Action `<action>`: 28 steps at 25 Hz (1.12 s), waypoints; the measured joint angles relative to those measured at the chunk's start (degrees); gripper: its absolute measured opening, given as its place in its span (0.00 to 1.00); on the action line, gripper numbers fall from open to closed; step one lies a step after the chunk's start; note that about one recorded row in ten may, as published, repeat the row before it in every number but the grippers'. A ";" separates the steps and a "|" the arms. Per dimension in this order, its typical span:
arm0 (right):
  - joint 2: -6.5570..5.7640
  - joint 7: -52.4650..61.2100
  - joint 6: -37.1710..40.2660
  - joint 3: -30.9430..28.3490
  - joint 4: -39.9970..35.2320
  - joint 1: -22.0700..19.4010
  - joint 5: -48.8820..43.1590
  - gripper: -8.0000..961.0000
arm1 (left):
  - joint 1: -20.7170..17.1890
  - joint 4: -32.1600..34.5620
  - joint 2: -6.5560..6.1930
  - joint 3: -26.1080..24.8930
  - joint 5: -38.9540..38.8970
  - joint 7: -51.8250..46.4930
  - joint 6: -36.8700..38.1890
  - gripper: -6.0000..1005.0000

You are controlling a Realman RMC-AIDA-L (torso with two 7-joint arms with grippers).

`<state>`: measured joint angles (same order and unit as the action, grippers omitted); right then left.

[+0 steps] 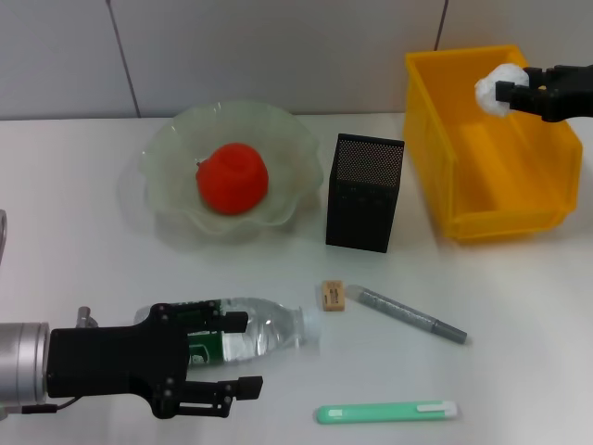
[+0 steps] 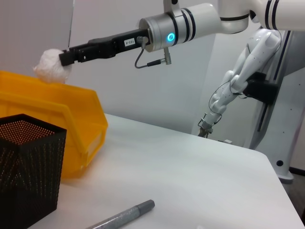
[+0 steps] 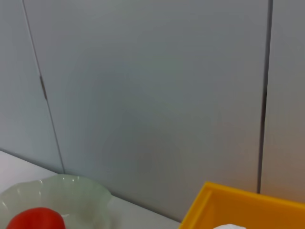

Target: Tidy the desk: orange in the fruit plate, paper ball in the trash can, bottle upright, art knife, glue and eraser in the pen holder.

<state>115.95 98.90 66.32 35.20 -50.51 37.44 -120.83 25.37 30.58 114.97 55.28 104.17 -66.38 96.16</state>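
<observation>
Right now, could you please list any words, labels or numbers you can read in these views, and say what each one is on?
Nothing reads legibly.
White sticker on the right gripper: dark characters, too small to read.
Green label on the bottle: mostly hidden by the left gripper, unreadable.
Eraser: markings too blurred.

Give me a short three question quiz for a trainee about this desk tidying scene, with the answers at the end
1. True or false: the orange already lies in the fruit plate.
2. What does the right gripper hold, and over what?
3. Multiple choice: the left gripper has its fingers around which thing? A) the green art knife B) the lying bottle C) the eraser

Key
1. True.
2. The paper ball, held above the yellow trash can, not yet dropped.
3. B. Its fingers are open on either side of the bottle, which lies on its side on the table. The black pen holder stands behind the grey glue pen.
</observation>
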 joint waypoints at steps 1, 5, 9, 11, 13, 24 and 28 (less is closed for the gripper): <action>0.00 0.02 -0.30 0.00 0.15 0.08 -0.15 0.47 | -0.01 0.00 0.00 0.00 0.00 -0.10 0.07 0.81; 0.27 0.05 -0.71 -0.01 0.04 0.12 -0.31 0.48 | -0.04 0.00 -0.01 0.00 0.04 -0.25 0.13 0.81; 0.30 0.06 -0.98 -0.05 0.04 0.14 -0.29 0.63 | 0.05 0.00 -0.01 0.00 0.06 -0.37 0.18 0.81; 0.50 0.05 -1.49 -0.40 0.05 0.15 0.12 0.70 | 0.13 0.03 -0.01 0.00 0.07 -0.41 0.21 0.81; 0.93 -0.65 -2.38 -1.15 0.06 0.00 2.98 0.74 | 0.13 0.10 -0.01 0.00 0.04 -0.41 0.24 0.81; -3.99 -17.54 28.71 -0.90 15.49 -6.78 36.27 0.80 | 0.50 0.45 0.49 -0.60 -0.43 -0.41 0.34 0.81; -6.28 -21.62 43.39 -0.16 20.22 -7.86 24.60 0.80 | 0.66 0.35 0.79 -0.82 -0.45 -0.14 0.17 0.81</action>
<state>109.67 77.28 109.71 35.04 -30.30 29.58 -96.23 26.04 30.93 115.76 54.46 103.72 -66.52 96.32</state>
